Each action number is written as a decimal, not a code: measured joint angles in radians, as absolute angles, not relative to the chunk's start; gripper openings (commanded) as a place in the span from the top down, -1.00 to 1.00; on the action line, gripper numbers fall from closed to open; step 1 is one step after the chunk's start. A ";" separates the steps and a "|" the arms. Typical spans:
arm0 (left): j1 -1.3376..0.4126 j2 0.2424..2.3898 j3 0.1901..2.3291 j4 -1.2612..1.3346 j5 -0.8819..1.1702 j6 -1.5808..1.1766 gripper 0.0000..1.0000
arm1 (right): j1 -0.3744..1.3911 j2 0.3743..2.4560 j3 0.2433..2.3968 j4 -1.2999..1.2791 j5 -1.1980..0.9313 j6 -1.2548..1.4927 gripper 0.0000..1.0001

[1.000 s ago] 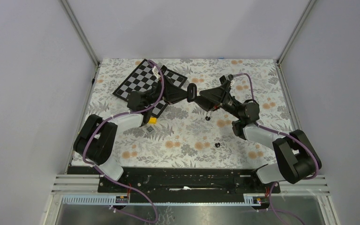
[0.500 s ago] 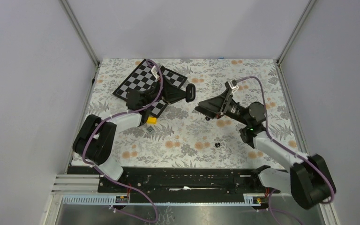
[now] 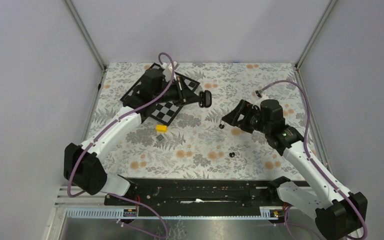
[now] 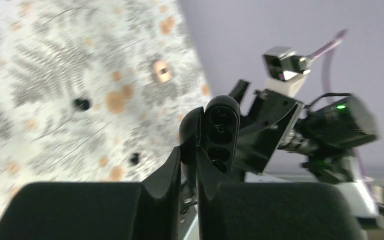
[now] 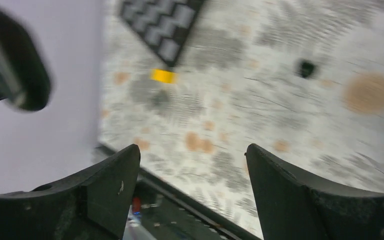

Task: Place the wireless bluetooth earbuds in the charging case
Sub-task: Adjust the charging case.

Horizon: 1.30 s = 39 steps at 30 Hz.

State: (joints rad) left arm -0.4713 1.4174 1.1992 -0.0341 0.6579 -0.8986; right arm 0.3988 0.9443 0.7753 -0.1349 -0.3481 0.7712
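Black bud [image 3: 232, 154] lies nearest the arm bases, loose on the flowered cloth [image 3: 195, 165] and well apart from both grippers. Farther in, a 2nd dark speck [image 3: 222, 126] sits just beside the right gripper [image 5: 192, 152]; it is too small to call a bud for certain. Pale buds: none can be picked out against the pattern.

Step in hand, as I judge it: fetching a bud, with none seated yet. Next move calls for the right gripper to drop onto the close speck, pinch something far smaller than its fingers, then line it up with a hollow in the case. Fine aim is needed at both ends.

Right arm: extends from its base toward table centre, wrist tipped down over the cloth. Jaws wide, nothing between them.

Left of centre lies the yellow block [image 3: 161, 128], no part of the job.

Left arm: stretched long and far, crossing above the checkerboard [image 3: 142, 90]. The left gripper [image 4: 189, 165] has its jaws narrow, clamped on the charging case [image 4: 220, 132]. It holds the case up off the cloth, dark hollows showing, offered toward the right arm.
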 measured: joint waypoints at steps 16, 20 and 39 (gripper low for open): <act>-0.624 1.480 1.267 -0.772 0.142 -0.476 1.00 | 0.735 1.065 0.737 -0.641 0.253 0.744 -0.18; -0.656 1.485 1.271 -0.813 0.074 -0.464 1.00 | 0.744 1.007 0.663 -0.639 0.264 0.804 0.08; -0.757 1.537 1.342 -0.806 0.010 -0.480 1.00 | 0.792 0.879 0.500 0.065 0.027 0.891 -0.82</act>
State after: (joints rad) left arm -0.7574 1.5368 1.3422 -0.8062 0.0097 -0.4797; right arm 0.7921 0.8787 0.4995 0.0647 0.0265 0.8913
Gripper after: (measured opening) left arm 0.128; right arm 0.888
